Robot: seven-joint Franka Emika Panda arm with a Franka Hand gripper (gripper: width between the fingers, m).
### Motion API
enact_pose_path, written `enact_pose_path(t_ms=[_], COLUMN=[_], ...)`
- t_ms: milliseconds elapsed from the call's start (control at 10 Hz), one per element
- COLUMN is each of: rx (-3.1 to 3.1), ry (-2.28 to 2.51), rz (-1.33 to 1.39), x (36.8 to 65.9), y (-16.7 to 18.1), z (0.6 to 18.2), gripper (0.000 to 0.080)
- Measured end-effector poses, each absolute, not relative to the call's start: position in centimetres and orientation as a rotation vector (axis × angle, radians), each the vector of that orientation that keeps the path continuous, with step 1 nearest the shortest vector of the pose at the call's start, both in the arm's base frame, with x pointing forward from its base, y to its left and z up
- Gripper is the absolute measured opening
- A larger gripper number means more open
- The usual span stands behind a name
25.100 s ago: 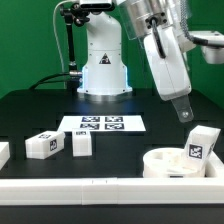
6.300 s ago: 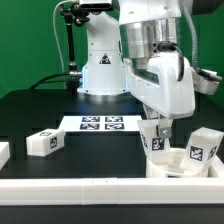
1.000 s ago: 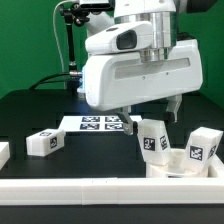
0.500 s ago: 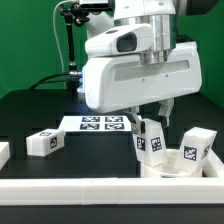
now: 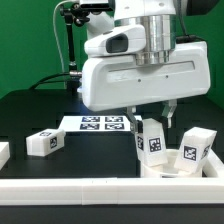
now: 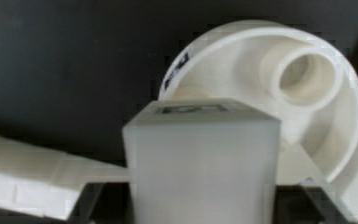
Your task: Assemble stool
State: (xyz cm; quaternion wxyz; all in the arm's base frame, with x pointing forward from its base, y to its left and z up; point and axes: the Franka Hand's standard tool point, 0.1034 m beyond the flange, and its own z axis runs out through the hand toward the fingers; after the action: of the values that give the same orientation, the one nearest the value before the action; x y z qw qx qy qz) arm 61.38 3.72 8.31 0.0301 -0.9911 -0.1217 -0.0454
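Far left, at the edge of the exterior view, a white piece (image 5: pixel 3 152) is cut off and its kind cannot be told. Next, a lying leg (image 5: pixel 42 142) is seen flat on the black tabletop (image 5: pixel 30 112), tags showing, well apart from the other stool parts. The marker board (image 5: pixel 100 124) is laid flat mid-tabletop, in front of the arm's base (image 5: pixel 100 72). Right of the board, the hand (image 5: pixel 152 122) (image 6: pixel 202 195) is clamped on the gripped leg (image 5: pixel 152 143) (image 6: pixel 202 160). The leg is held upright, and a dark finger is pressed against each side in the wrist view. Its lower end is placed at the left rim of the seat (image 5: pixel 172 169) (image 6: pixel 247 60); contact with the seat cannot be told. In the wrist view an open round socket (image 6: pixel 311 78) is seen in the seat just beyond the gripped leg. Further right, a leaning leg (image 5: pixel 197 150) is stood on the seat's right side, slightly tilted, tag facing forward. A long white rail (image 5: pixel 90 190) is run along the front edge, with the seat just behind it.
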Motion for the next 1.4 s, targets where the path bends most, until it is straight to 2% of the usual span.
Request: enact_pose_path(t_ms=[600,1400], rx=[-3.002,-2.764], ry=[0.560,1.244], rz=[-0.101,-0.062], x=[61.3,61.3], y=[4.8,5.0], z=[8.2,8.2], gripper=[0.0337,0.0337])
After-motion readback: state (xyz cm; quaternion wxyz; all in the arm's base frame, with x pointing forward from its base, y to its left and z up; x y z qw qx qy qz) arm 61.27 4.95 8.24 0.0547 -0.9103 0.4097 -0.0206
